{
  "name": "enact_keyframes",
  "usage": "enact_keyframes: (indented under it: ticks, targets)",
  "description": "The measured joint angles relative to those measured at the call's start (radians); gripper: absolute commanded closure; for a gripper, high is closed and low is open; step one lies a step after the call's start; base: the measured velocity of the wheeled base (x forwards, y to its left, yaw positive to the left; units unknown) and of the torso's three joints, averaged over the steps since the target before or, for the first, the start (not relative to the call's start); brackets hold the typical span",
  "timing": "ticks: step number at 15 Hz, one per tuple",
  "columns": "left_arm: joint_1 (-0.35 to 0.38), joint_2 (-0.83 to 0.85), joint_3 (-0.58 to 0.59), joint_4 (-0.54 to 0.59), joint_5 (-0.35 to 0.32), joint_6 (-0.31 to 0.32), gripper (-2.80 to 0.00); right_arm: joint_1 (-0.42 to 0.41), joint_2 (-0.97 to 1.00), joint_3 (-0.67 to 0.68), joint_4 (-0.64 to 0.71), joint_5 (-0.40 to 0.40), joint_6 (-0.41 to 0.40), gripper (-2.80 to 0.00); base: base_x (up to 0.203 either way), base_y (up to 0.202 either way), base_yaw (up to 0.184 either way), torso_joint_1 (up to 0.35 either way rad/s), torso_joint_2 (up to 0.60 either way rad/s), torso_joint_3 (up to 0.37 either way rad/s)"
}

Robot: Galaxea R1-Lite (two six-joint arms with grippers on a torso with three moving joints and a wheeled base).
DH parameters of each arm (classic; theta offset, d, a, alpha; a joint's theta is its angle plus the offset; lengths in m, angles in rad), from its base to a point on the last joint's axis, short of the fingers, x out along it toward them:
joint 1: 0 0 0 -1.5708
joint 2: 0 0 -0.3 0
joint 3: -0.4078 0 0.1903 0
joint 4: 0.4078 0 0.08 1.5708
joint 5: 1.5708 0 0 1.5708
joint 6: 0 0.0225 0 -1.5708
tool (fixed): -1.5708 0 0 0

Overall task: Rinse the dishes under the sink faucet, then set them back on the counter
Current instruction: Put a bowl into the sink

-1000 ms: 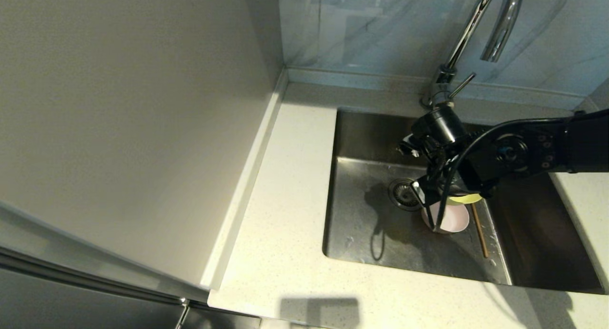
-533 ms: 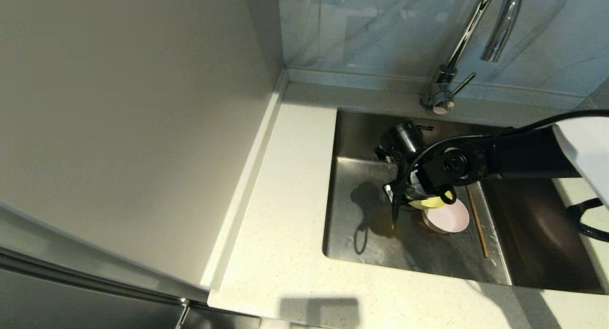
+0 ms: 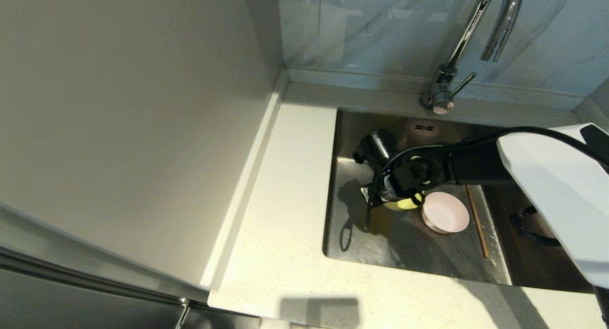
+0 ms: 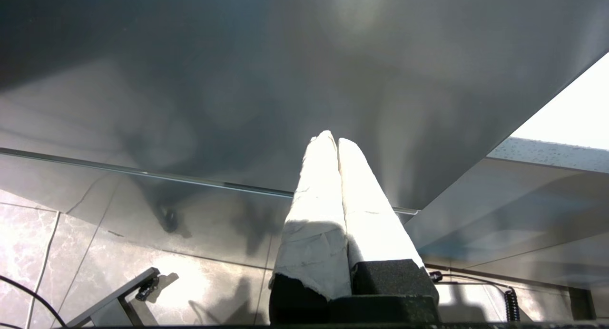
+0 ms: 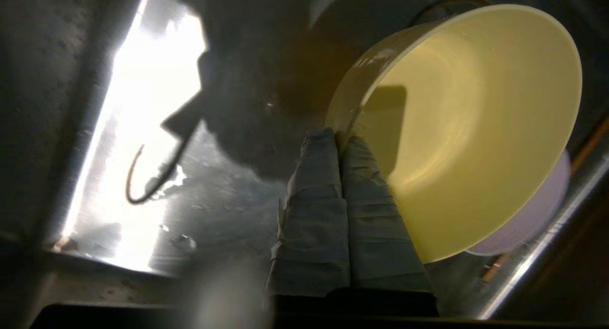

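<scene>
My right gripper (image 5: 338, 138) is shut on the rim of the yellow-green bowl (image 5: 471, 129), holding it tilted above the sink (image 3: 357, 234) floor, left of the drain. From the head camera the bowl (image 3: 404, 204) peeks out under the right wrist. The pale pink bowl (image 3: 446, 213) sits upright on the basin floor just to its right, and one brown chopstick (image 3: 477, 223) lies beside it; a second chopstick does not show. The chrome faucet (image 3: 480, 24) stands behind the sink, with no water visible. My left gripper (image 4: 333, 141) is shut and empty, parked below the counter.
The speckled counter (image 3: 290, 186) runs left of and in front of the basin. A beige wall panel (image 3: 128, 120) rises at the left. The faucet's lever handle (image 3: 461, 85) sticks out at its base. Two overflow slots (image 3: 422, 127) mark the sink's back wall.
My right arm has swung left across the sink carrying the yellow-green bowl, from over the pink bowl to the basin's left part. The pink bowl now lies uncovered.
</scene>
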Motion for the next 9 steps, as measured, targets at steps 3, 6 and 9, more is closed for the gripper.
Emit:
enact_keyframes:
  ticks: [3, 6, 9]
  targets:
    - [0.000, 0.000, 0.000, 0.000, 0.000, 0.000, 0.00, -0.001, 0.047, -0.069, -0.002, 0.028, 0.043, 0.00, 0.000, 0.000, 0.000, 0.000, 0.00, 0.000]
    - [0.000, 0.000, 0.000, 0.000, 0.000, 0.000, 0.00, -0.002, 0.097, -0.150, -0.010, 0.028, 0.056, 0.00, 0.000, 0.000, 0.000, 0.000, 0.00, 0.000]
    - [0.000, 0.000, 0.000, 0.000, 0.000, 0.000, 0.00, -0.006, 0.141, -0.169, -0.087, 0.000, 0.053, 0.00, 0.000, 0.000, 0.000, 0.000, 0.00, 0.000]
